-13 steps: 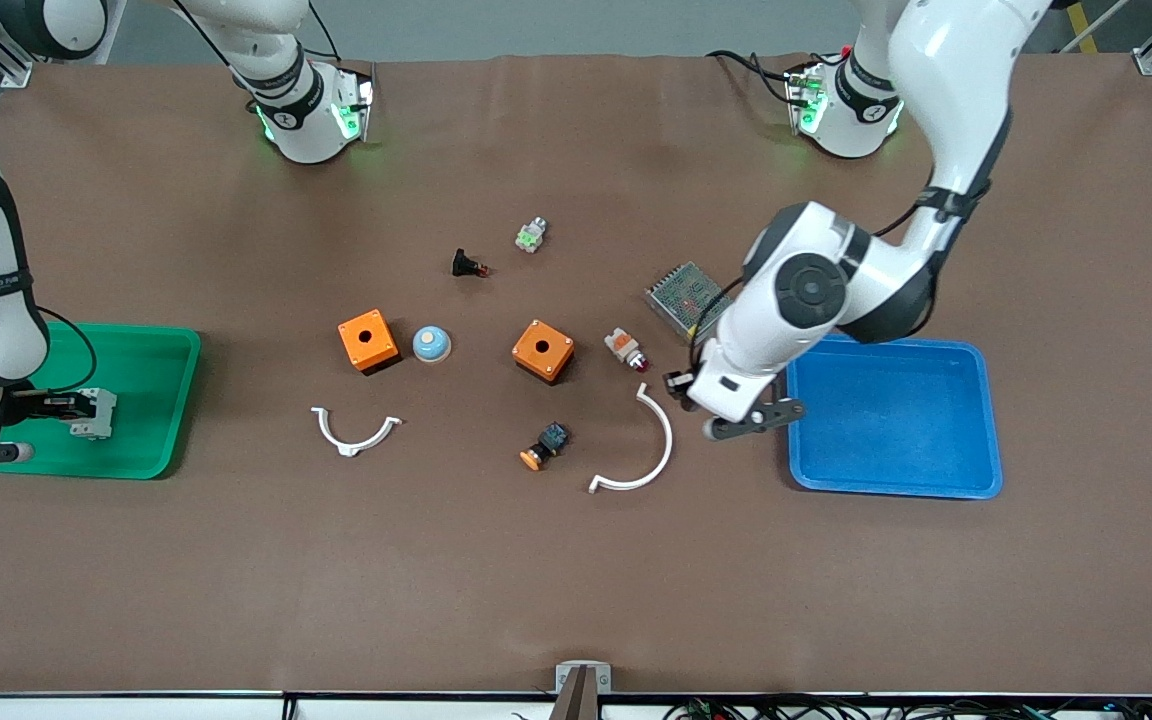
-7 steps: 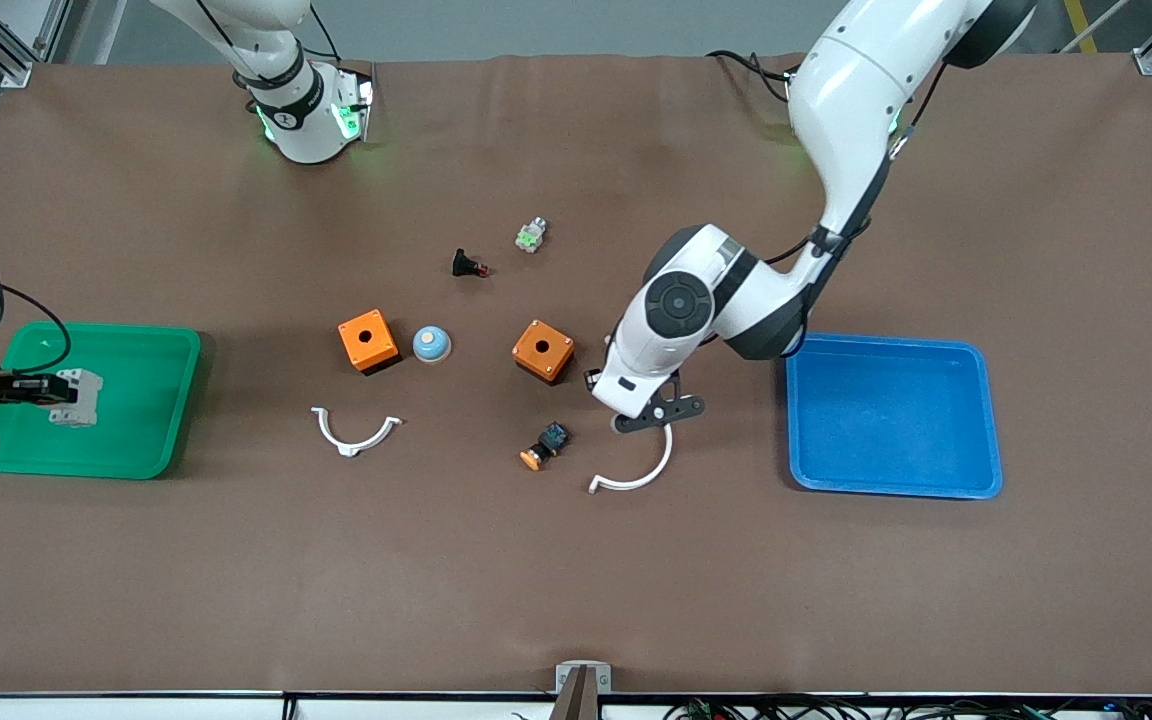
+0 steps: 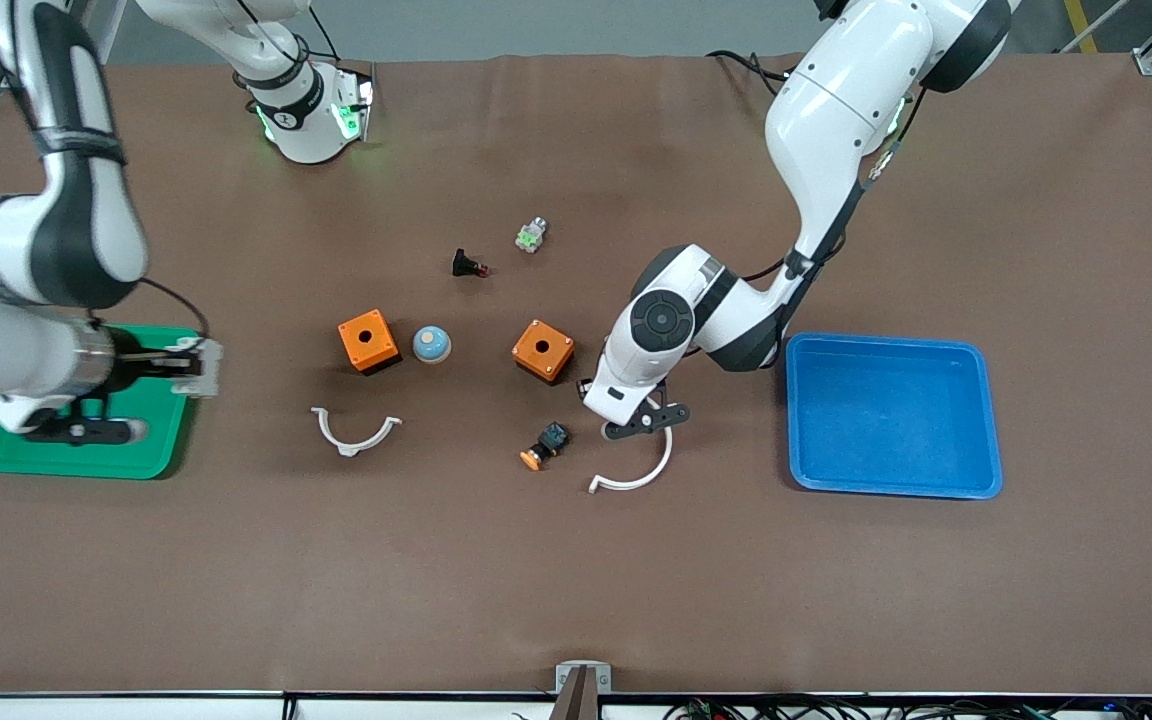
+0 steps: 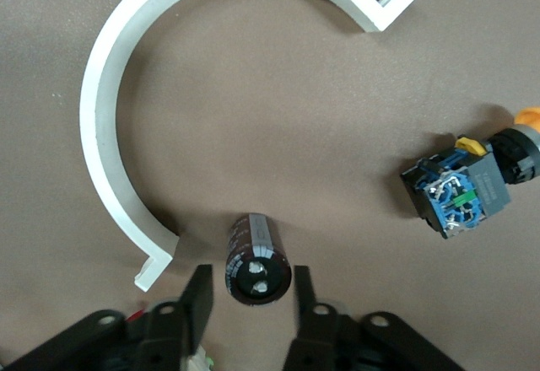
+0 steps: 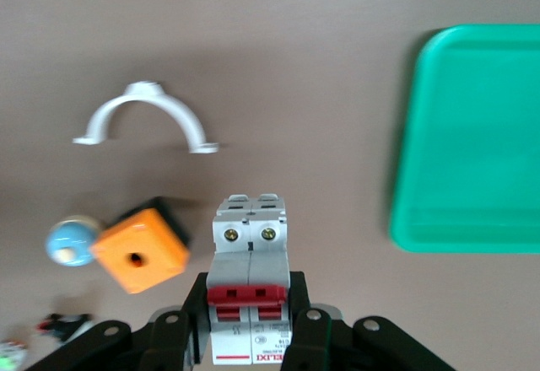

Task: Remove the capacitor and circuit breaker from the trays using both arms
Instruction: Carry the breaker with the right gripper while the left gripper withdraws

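Left gripper (image 3: 636, 425), low at centre frame, stands slightly open, its fingers (image 4: 199, 302) flanking the small black cylindrical capacitor (image 4: 256, 259) on my brown worktop (image 3: 576, 580), beside the white curved plastic clamp (image 3: 636, 468). Right gripper (image 3: 198, 367), at the left edge, is clamped on the light-grey rectangular breaker (image 5: 249, 282) with red levers, over the green plastic tray's (image 3: 151, 450) rim.
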Robot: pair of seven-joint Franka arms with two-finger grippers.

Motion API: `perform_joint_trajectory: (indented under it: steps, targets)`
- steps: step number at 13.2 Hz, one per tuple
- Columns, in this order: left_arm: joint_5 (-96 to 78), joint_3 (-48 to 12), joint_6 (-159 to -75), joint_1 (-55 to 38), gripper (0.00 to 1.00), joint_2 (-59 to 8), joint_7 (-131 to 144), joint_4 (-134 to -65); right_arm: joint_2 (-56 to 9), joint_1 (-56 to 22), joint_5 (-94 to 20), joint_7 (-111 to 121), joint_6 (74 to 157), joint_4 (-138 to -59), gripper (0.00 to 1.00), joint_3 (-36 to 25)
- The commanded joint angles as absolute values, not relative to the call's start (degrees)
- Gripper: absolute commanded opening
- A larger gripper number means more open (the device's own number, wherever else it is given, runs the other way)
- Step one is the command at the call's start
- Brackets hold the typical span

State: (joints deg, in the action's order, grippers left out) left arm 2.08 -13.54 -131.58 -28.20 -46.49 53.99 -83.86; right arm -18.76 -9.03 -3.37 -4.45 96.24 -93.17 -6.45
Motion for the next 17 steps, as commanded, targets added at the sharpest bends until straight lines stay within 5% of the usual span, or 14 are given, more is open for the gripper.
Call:
perform_joint_trajectory:
  steps: [1,4,9,17]
  targets:
    - [3.2,-12.7,-131.2,-28.8,1.0,-45.8,54.5,-82.5,-17.0,-14.8,-5.2,-11.5,96.3,-94.8,0.24,-7.2]
    - [9.4,-12.7,-127.8,-25.3,1.0,-40.9,54.0,-82.4,-17.6,-22.0,-5.7,-18.4,98.8,-96.0,0.24,-7.1]
    - [12.5,-12.9,-113.9,-13.9,1.0,-28.6,35.4,-82.8,-20.7,-32.9,-7.2,-30.5,114.3,-102.5,0.24,-7.2]
    - [12.4,-13.0,-102.9,0.3,1.0,-16.7,14.3,-82.6,-29.7,-38.2,-12.7,-30.9,127.6,-105.1,0.24,-7.0]
